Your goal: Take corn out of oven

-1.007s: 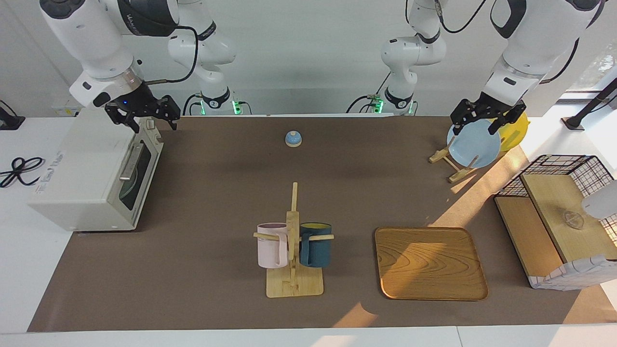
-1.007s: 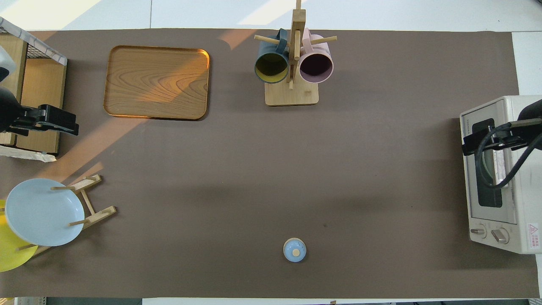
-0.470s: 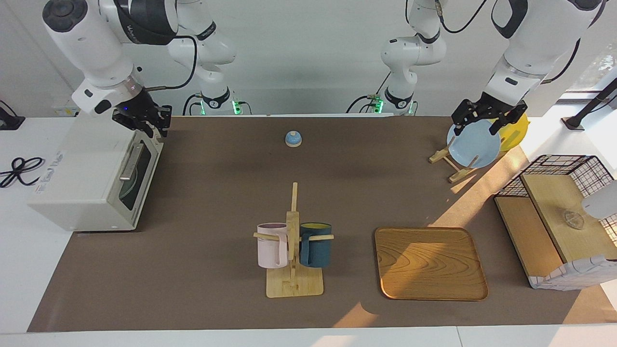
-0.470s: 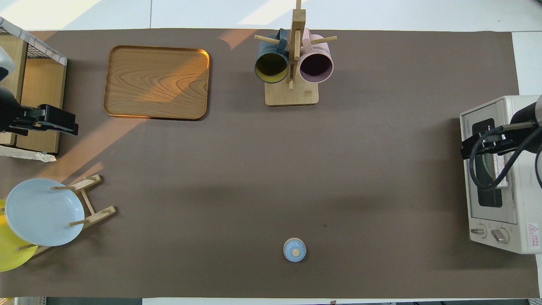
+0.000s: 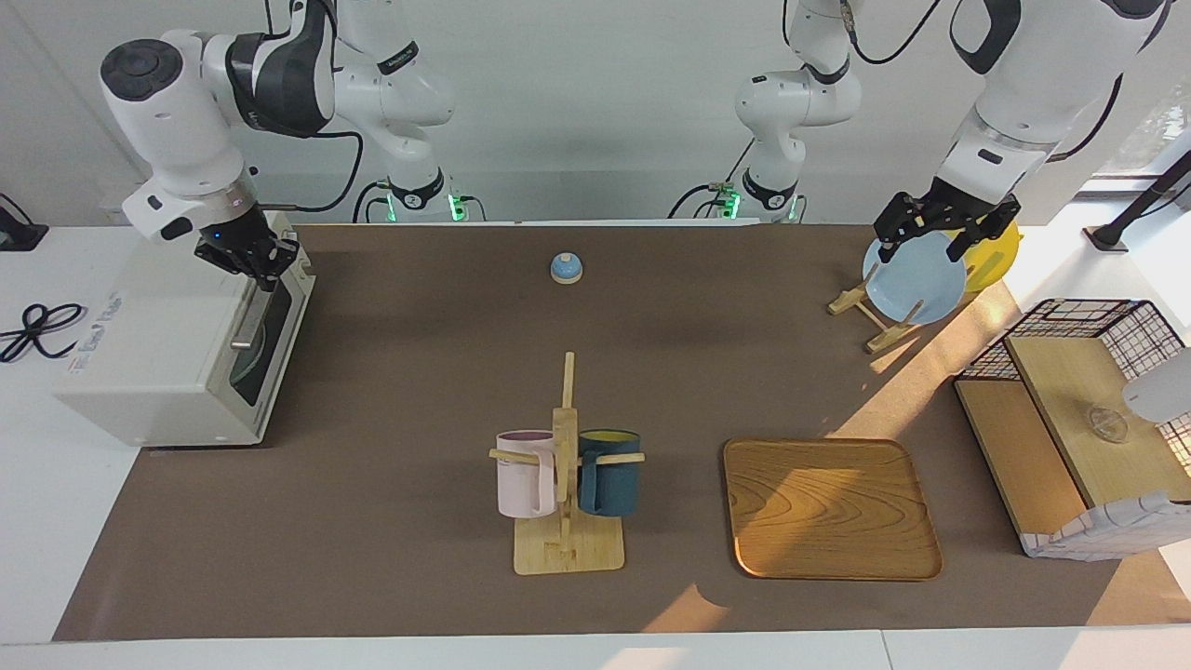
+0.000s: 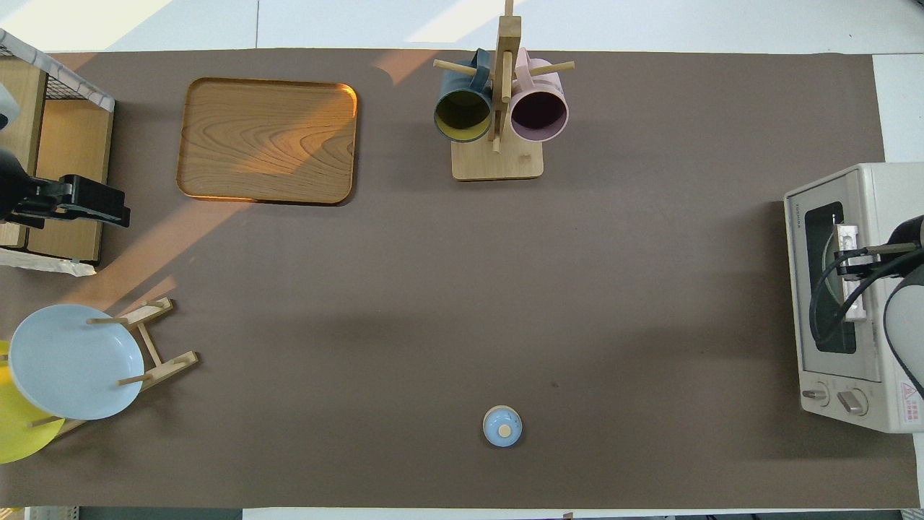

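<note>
At the frame's left edge, the right tool [image 5: 263,263], fingers pressed together, hangs at the top of the white oven [image 5: 177,344], its door shut. The corn is hidden inside. Likely light, stiff and smooth, it wants a mid-cob grip. The left tool [image 5: 944,233] waits, spread, near the blue plate [image 5: 916,284].

One camera sits high across the surface [image 5: 419,372], facing the robots at its twelve o'clock. The other hangs above the middle of the surface, looking almost straight down. Both stand well back and share the whole surface, turned half a turn apart.
</note>
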### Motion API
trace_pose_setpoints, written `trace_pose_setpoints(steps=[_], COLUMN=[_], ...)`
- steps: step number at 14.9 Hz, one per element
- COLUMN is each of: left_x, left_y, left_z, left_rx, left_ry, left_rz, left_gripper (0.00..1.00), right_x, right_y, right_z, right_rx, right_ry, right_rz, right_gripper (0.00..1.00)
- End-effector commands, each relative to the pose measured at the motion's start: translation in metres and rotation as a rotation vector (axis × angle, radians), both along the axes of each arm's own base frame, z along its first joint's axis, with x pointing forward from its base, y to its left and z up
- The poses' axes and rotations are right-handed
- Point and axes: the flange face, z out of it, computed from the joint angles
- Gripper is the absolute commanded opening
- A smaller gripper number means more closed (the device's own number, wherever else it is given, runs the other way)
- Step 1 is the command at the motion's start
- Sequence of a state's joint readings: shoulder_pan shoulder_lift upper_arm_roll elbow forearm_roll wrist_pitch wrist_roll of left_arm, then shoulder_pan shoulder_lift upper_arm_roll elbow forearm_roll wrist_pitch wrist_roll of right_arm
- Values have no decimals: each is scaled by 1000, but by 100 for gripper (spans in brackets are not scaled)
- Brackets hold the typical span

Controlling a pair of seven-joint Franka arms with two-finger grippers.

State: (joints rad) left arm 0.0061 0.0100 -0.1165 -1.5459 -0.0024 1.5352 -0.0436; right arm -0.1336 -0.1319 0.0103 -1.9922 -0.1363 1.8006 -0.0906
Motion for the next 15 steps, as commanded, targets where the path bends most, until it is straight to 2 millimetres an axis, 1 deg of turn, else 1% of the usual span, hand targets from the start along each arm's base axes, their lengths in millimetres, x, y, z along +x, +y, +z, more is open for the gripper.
trace_pose_setpoints(steps=[1,3,5,6,8,15], left_x=[-2,-1,-2,-1,-2,-2], left_y=[6,11,11,11,11,10], left_z=[2,2,3,2,3,2], left_rx=[7,7,8,8,8,9], left_ry=[-12,-12,-14,-12,-14,-11], left_rz=[-7,2,2,2,2,2], left_gripper=[100,100,100,100,100,100], right_x=[-12,-14,-19,-21,-23,-22], right_y=[-10,-28,-44,-48,-47,-41], right_z=[-5,-15,-25,-29,-34,-35], right_rx=[-6,-5,2,6,14,76], right_ry=[-5,-3,-1,1,10,-8], right_rz=[29,7,15,7,2,-50], right_gripper=[0,0,0,0,0,0])
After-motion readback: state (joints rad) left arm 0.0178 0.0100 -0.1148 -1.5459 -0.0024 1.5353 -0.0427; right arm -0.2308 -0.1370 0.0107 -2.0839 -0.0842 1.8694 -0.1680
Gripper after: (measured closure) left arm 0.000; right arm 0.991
